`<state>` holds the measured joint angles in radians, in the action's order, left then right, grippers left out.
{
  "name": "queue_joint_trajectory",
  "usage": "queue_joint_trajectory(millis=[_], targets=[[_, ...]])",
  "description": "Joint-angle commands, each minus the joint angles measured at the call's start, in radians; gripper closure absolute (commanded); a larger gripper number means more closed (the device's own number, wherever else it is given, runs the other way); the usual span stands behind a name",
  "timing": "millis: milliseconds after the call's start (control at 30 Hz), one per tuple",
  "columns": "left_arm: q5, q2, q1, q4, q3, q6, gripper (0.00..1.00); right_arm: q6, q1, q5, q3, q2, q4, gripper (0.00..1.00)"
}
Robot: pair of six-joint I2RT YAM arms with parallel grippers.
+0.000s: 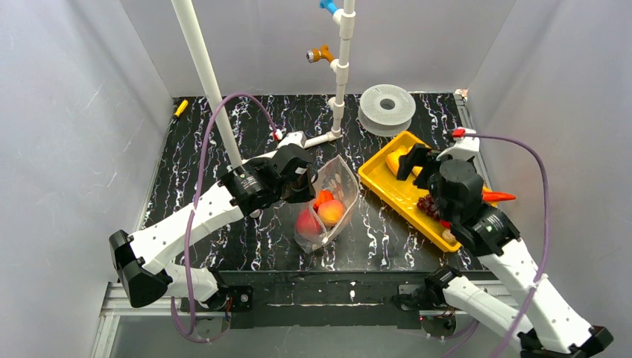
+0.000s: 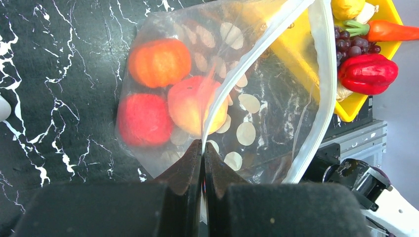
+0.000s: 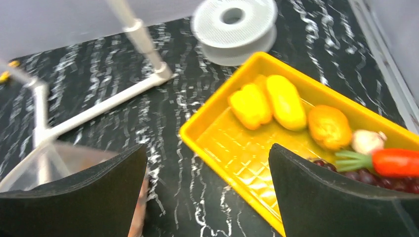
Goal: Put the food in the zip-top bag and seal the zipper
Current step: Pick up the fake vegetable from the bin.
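pinching the bag (image 2: pixel 267 84) by its zipper (image 2: pixel 222 94) was the left gripper (image 2: pixel 202 148); the right gripper (image 3: pixel 207 153), spread, hovered over the tray (image 3: pixel 217 143), nearer the food (image 3: pixel 251 106).

One zip-top bag (image 2: pixel 276 84) lies near the middle of the tabletop (image 1: pixel 194 149) and holds three pieces of food: one orange fruit (image 2: pixel 159 61), one red fruit (image 2: pixel 145 120) and one peach (image 2: pixel 190 103). One yellow tray (image 3: pixel 232 148) by the right edge carries eight more: one lobed yellow piece (image 3: pixel 250 105), one smooth yellow piece (image 3: pixel 286 102), one round orange-yellow piece, one tan round piece (image 3: pixel 329 126), one whitish bulb (image 3: pixel 366 140), one carrot (image 3: pixel 395 162), one grape bunch (image 2: pixel 352 45) and one red pepper (image 2: pixel 368 72). That makes eleven pieces in all. One white spool (image 3: pixel 234 24) stands at the far edge, and one small yellow item (image 1: pixel 181 107) lies in the far left corner.
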<state>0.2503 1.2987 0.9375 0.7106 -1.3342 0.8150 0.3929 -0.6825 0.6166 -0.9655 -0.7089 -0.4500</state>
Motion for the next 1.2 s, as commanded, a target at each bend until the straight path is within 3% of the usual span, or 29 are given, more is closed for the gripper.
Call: queue_joint_trajectory(millis=[0,133,267,500,633,833,1167], targets=[[0.001,-0.013,-0.008,0.007,0.009,-0.002,1.0,0.105,0.245,-0.181,0.014,-0.092,-0.028,0.02],[0.007,-0.016,-0.008,0.008,0.014,0.003,1.0,0.118,0.404,-0.346,-0.001,-0.27,0.004,0.02],[0.006,-0.017,-0.008,0.0,0.024,0.002,1.0,0.11,0.456,-0.46,-0.074,-0.469,0.021,0.02],[-0.008,-0.009,-0.008,0.005,0.007,0.0,1.0,0.024,0.459,-0.449,-0.248,-0.8,0.043,0.02],[-0.004,-0.011,-0.008,0.009,0.012,0.001,1.0,-0.064,0.459,-0.413,-0.38,-0.96,-0.044,0.04],[-0.013,0.006,-0.009,0.004,0.006,0.001,1.0,-0.186,0.459,-0.308,-0.451,-1.078,-0.107,0.07],[-0.005,0.014,-0.01,0.028,-0.02,-0.011,1.0,-0.224,0.456,-0.355,-0.452,-1.137,-0.102,0.11]])
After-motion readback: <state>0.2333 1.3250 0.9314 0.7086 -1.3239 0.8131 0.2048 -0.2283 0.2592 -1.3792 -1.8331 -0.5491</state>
